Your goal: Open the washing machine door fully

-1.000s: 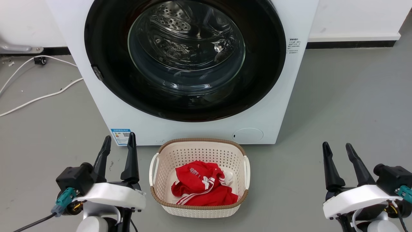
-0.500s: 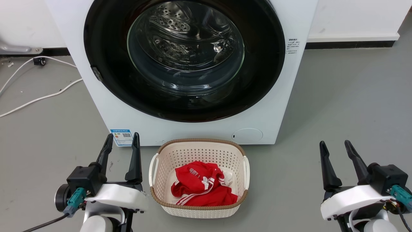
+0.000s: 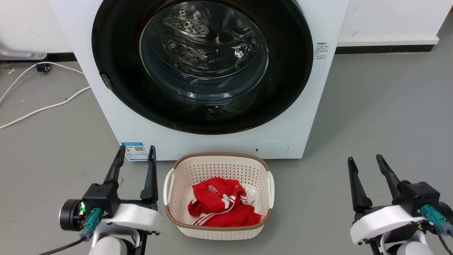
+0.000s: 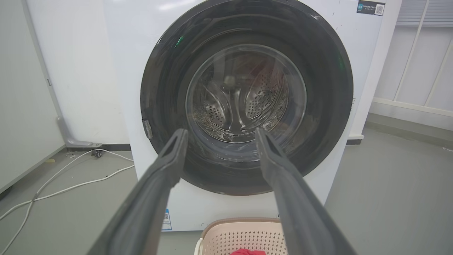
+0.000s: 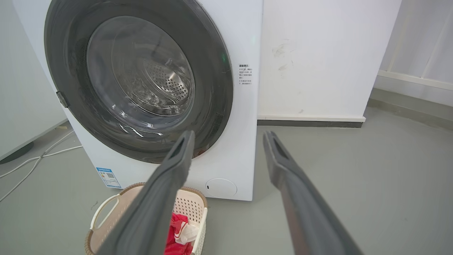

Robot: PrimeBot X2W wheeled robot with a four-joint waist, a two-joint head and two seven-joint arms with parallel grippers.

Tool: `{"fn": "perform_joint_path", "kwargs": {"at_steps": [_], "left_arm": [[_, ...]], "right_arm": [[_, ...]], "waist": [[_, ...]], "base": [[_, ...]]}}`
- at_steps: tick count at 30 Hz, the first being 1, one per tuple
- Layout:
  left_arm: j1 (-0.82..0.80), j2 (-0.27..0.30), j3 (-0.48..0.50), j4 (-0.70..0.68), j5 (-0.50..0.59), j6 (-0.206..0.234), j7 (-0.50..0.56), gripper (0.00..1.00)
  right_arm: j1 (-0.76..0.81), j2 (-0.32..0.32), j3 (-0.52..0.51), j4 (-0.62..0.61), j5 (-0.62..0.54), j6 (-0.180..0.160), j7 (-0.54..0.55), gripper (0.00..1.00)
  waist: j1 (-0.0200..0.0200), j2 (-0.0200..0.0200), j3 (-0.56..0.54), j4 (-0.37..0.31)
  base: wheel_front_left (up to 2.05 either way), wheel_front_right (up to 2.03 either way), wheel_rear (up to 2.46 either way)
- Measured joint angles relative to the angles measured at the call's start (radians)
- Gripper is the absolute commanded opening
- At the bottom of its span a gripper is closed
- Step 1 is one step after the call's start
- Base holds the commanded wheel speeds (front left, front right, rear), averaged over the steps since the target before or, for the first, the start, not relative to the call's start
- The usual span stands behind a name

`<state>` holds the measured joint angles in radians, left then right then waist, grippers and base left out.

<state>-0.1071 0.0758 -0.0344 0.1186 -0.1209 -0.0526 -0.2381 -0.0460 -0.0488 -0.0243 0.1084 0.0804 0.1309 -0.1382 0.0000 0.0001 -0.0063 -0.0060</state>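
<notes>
Cream perforated basket (image 3: 219,169) with brown rim on grey floor (image 3: 382,117), just before white machine body (image 3: 304,117). Red garment (image 3: 221,209) with white stripes crumpled inside basket. Blue label (image 3: 135,150) at machine's lower left corner, round cap (image 3: 272,149) at lower right. White cables (image 3: 42,108) trail over floor at left. White wall (image 3: 389,17), black skirting (image 3: 385,49) behind.

I see the round washing machine door (image 3: 293,78) as a glossy black rim around clear glass; the cream perforated basket (image 3: 219,166) looks plastic; the red garment (image 3: 216,209) is cloth; the grey floor (image 3: 382,117) is matt.
</notes>
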Motion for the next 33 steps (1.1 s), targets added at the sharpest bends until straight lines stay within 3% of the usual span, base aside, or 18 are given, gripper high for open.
{"fn": "perform_joint_path", "kwargs": {"at_steps": [14,25,26,27,28,33], "left_arm": [[-0.002,-0.009,0.011,0.011,0.064,-0.005,-0.024,1.00],[-0.002,-0.016,0.020,0.030,0.059,-0.009,-0.025,1.00],[-0.002,-0.017,0.021,0.031,0.059,-0.009,-0.025,1.00],[-0.002,-0.017,0.022,0.032,0.059,-0.009,-0.025,1.00],[-0.002,-0.018,0.022,0.033,0.059,-0.009,-0.025,1.00],[-0.002,-0.019,0.026,0.033,0.060,-0.010,-0.025,1.00]], "right_arm": [[0.000,0.000,0.002,0.001,-0.077,0.000,-0.012,1.00],[0.000,0.000,-0.002,0.008,-0.070,0.000,-0.012,1.00],[0.000,0.000,-0.003,0.011,-0.063,0.000,-0.011,0.84],[0.000,0.000,-0.004,0.013,-0.059,0.000,-0.011,0.33],[0.000,0.000,-0.003,0.014,-0.055,0.000,-0.011,0.00],[-0.001,0.000,-0.002,0.020,-0.040,0.000,-0.010,0.00]], "waist": [[0.0000,0.0000,0.000,-0.001],[0.0000,0.0000,-0.001,0.000],[0.0000,0.0000,-0.002,0.001],[0.0000,0.0000,-0.002,0.001],[0.0000,0.0000,-0.002,0.001],[0.0000,0.0000,-0.003,0.003]], "base": [[0.00,0.00,0.00],[0.00,0.00,0.00],[0.00,0.00,0.00],[0.00,0.00,0.00],[0.00,0.00,0.00],[0.00,0.00,0.00]]}}
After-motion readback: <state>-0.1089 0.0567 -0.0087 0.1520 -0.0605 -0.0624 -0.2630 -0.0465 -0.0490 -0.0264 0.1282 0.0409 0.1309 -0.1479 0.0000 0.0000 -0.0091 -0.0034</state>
